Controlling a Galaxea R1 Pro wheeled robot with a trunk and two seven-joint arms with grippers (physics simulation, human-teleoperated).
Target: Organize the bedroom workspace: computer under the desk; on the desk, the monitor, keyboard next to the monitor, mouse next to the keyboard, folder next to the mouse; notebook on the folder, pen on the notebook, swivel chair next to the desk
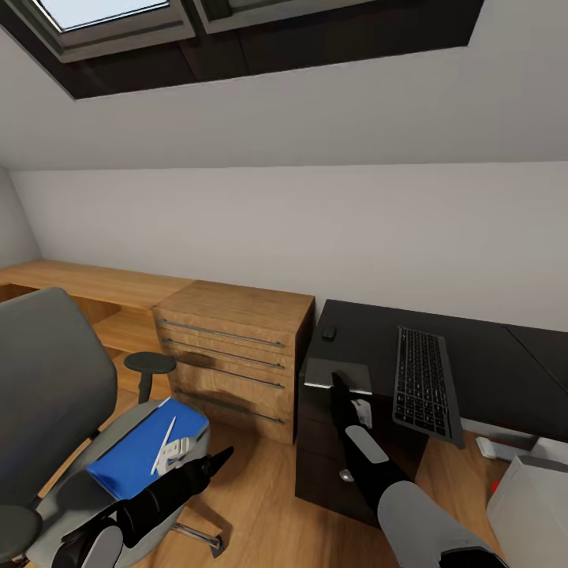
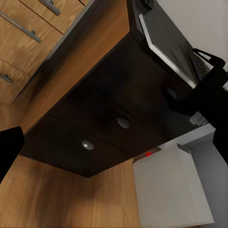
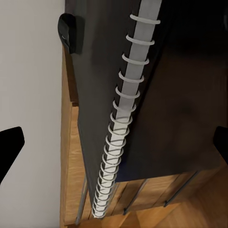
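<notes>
Blue folder (image 1: 134,456) flat on swivel chair (image 1: 47,394) seat, pen (image 1: 163,444) lying on top. Left gripper (image 1: 214,457) beside it, fingers spread, empty. Further right, notebook (image 1: 338,374) on desk (image 1: 473,371) corner, right gripper (image 1: 338,384) above it, released. Better to clear pen first, then pinch folder's near edge.

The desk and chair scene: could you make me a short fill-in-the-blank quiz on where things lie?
1. The blue folder lies on the seat of the ____.
2. The pen rests on top of the ____.
3. The keyboard and the small black mouse both lie on the black ____.
4. The notebook has a ____ binding along one edge.

Missing words: swivel chair; folder; desk; spiral
</notes>
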